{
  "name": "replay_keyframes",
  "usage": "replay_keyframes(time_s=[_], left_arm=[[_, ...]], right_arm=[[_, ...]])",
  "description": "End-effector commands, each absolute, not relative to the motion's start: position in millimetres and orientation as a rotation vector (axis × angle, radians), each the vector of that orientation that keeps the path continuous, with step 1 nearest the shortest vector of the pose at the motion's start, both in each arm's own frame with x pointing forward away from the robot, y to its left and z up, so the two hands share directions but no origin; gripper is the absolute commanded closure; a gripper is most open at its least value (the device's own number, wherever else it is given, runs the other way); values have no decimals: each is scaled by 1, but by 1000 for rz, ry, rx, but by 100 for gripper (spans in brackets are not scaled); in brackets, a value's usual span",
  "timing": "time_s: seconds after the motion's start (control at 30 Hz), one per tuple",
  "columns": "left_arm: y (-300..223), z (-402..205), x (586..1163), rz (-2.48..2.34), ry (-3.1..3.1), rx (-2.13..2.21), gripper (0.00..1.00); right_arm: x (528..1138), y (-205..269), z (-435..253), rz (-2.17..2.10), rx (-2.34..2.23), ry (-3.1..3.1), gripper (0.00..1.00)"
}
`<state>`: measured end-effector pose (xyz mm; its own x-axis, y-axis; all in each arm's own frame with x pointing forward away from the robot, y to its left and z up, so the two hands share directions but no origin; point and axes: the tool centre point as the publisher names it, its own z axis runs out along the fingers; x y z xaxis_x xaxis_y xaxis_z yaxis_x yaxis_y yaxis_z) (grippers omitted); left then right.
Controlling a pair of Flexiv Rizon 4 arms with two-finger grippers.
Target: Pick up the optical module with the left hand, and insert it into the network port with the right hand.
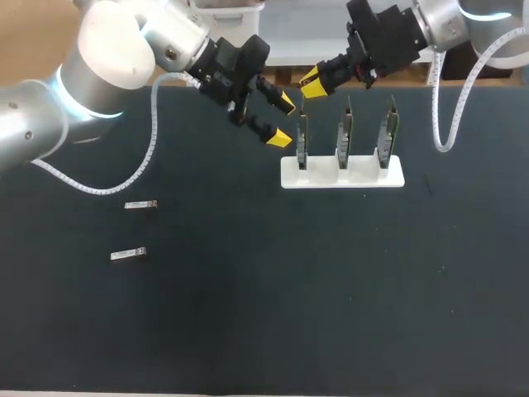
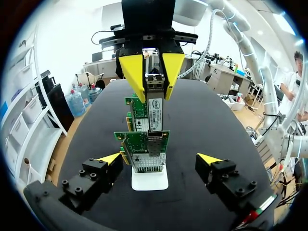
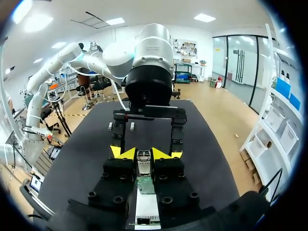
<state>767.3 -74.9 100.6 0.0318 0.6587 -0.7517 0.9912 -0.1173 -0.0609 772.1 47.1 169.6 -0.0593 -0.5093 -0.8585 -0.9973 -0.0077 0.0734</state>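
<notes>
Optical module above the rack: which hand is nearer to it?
Right. The right hand is shut on the optical module; the left hand hangs open just beside it, not touching.

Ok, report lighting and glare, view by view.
Head view: even light, no hard shadows on the table. Left wrist view: optical module and the cards under it well lit, no glare. Right wrist view: module dimmer within the black right gripper.
</notes>
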Motion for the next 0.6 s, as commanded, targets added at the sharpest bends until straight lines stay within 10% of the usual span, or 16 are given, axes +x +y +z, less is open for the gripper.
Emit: replay_keyframes(time_s=[0.03, 0.6], left_arm=[[-76, 101, 770, -893, 1672, 1832, 0], [-76, 101, 770, -893, 1672, 1832, 0]], right_arm=[[770, 48, 169, 976, -1580, 1634, 100], [771, 51, 175, 963, -1582, 1612, 100]])
